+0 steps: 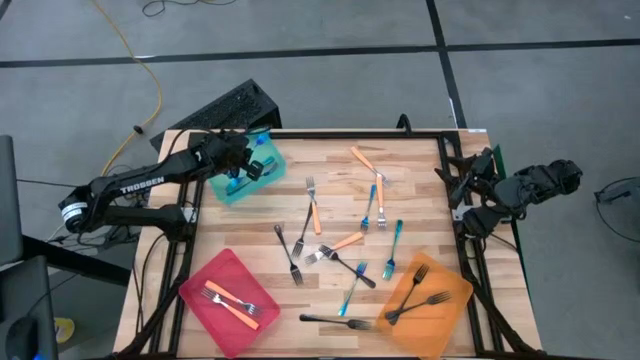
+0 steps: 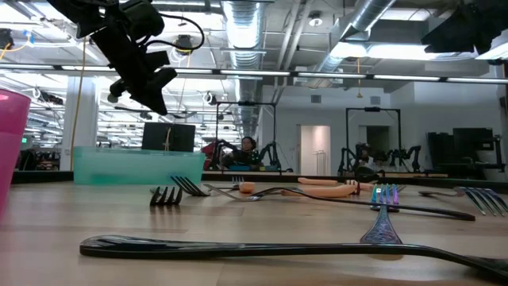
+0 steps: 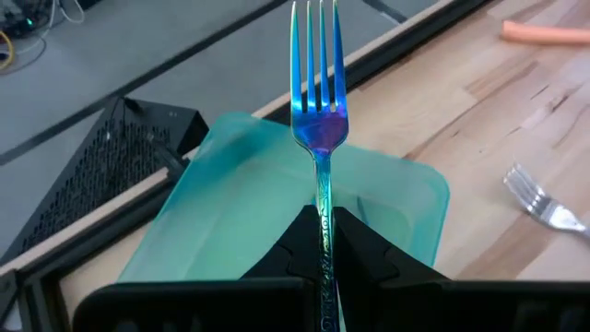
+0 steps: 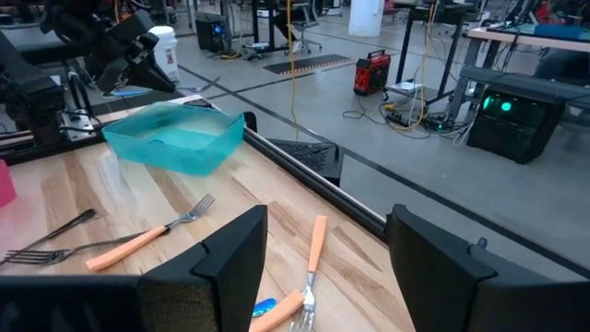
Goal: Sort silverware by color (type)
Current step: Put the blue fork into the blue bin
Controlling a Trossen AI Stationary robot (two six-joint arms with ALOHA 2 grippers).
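While our left fingers (image 3: 324,242) pinch shut on a blue fork (image 3: 318,111), we hang at the upper left of the high view, right over the teal tray (image 1: 232,190). The fork sticks straight out from the fingers, tines away, with the tray just under it. So we think the next move is only down and let go. Our right fingers (image 4: 327,254) stand part open with nothing in them, off the right edge of the bench (image 1: 410,180). More forks (image 1: 345,250) lie mid-bench, nearer that arm.
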